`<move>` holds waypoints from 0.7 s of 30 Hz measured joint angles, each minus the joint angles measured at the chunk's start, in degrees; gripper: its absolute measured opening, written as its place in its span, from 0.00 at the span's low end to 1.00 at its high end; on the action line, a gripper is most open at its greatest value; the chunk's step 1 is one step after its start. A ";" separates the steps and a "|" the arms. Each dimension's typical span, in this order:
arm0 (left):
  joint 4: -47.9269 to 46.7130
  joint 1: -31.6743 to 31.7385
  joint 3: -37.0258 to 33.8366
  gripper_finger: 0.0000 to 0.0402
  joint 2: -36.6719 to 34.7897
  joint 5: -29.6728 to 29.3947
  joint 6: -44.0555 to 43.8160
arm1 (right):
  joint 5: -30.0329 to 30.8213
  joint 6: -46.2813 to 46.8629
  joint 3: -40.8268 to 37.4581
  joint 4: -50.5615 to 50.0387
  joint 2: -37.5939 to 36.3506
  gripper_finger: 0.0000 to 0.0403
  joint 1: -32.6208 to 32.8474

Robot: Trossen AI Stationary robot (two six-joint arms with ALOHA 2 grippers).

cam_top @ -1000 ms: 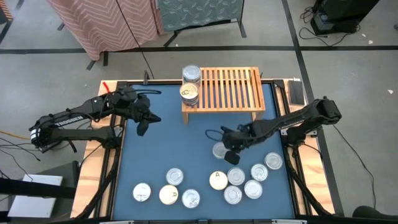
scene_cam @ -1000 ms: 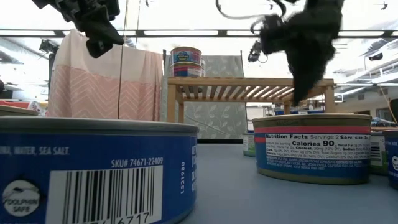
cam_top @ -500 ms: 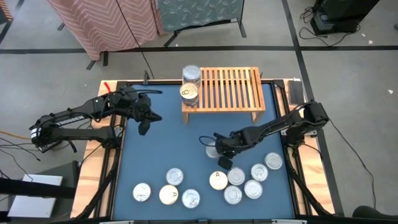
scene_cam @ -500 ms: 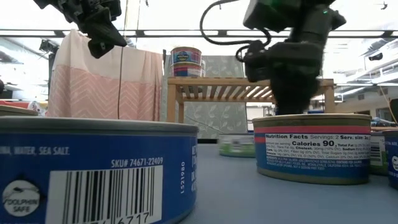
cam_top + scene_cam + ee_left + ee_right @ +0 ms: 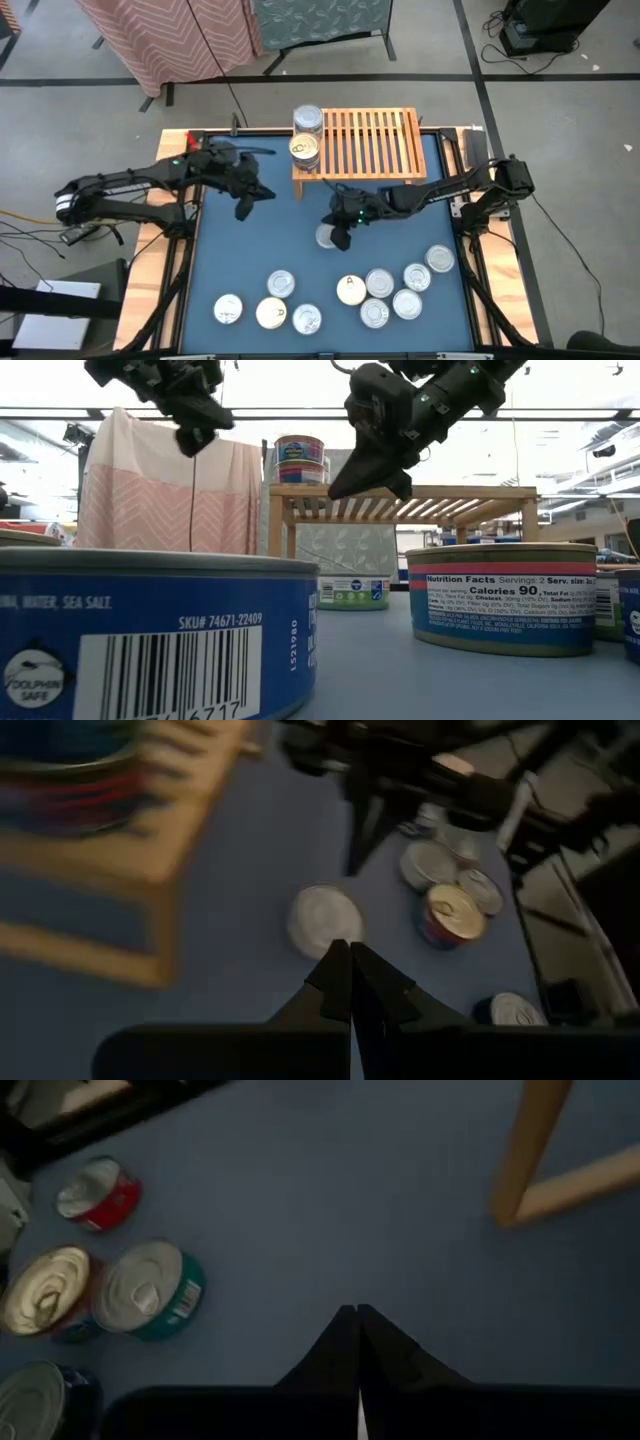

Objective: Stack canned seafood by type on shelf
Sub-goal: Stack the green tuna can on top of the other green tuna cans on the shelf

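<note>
Right gripper (image 5: 340, 238): it hangs above the blue surface (image 5: 260, 240), in front of the shelf, its jaws pressed together and holding nothing.
Lone can (image 5: 326, 236): a silver-topped can stands alone on the surface, just beside the right gripper, apart from the other cans; in the low view it shows a green and blue label (image 5: 352, 592).
Left gripper (image 5: 241, 209): it hovers over the left part of the surface, near the shelf's left front leg, jaws pressed together, empty.
Shelf (image 5: 370, 142): a low light-wood rack with a slatted top at the back of the surface.
Cans on shelf (image 5: 306, 135): two short stacks stand at the left end of the shelf, one behind the other.
Cans on the surface (image 5: 395, 290): a group lies near the front right, another group (image 5: 268, 304) near the front left; tops are mostly silver, a few gold.
</note>
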 joint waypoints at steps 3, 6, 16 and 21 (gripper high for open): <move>5.45 -4.26 0.00 0.01 4.55 -3.02 2.58 | 0.81 2.13 -0.02 0.25 -0.12 0.00 0.97; 11.01 -7.73 -0.02 0.00 8.28 -6.46 4.07 | 3.07 1.99 -0.37 1.01 -0.22 0.00 2.78; 15.48 -11.82 -0.02 0.00 10.71 -6.97 7.47 | 7.12 17.00 -11.47 1.44 -0.22 0.00 9.25; 16.55 -11.81 -0.02 0.00 12.23 -7.02 8.86 | 8.59 18.71 -13.93 2.04 -0.17 0.00 10.18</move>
